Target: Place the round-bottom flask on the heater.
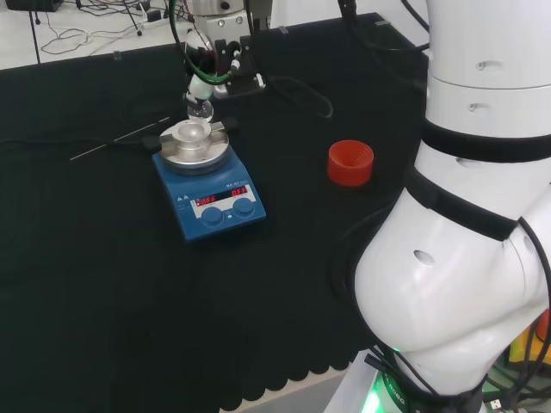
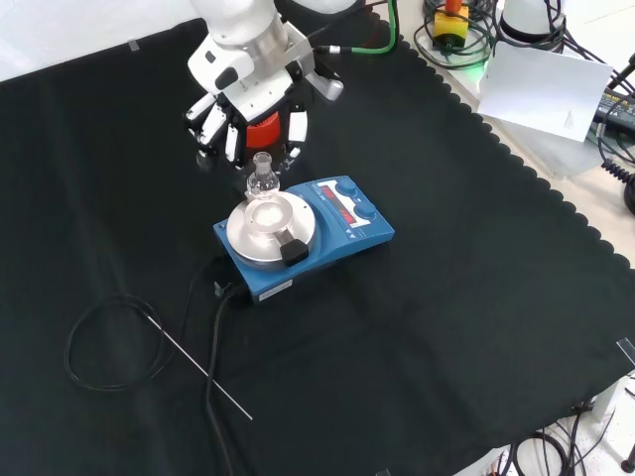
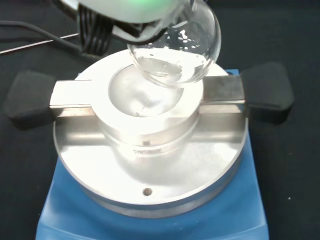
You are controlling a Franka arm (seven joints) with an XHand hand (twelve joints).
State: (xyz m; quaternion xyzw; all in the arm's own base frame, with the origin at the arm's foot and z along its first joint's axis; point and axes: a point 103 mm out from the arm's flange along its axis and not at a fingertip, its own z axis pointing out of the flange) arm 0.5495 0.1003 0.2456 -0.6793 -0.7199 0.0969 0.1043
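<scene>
worktop (image 2: 476, 297): black cloth, scalloped edge | floor (image 1: 77, 26): pale, loose cables (image 1: 103, 21) beyond far edge in head view | white sheet (image 2: 541, 94) beside cloth, front view

The black cloth (image 2: 476, 297) carries a blue heater (image 2: 303, 238), red ribbed ring (image 1: 350, 163), thin rod (image 2: 198, 364) and black cable (image 2: 104, 342).

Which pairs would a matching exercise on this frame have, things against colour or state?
Things:
1. round-bottom flask
2. heater
3. stand
4. hand

Descriptions:
A. red ribbed ring, nothing on it
B. blue base with a silver top
C. clear glass, held just above the silver well
D. black and white, at the flask's neck

Pairs: 1-C, 2-B, 3-A, 4-D
</scene>
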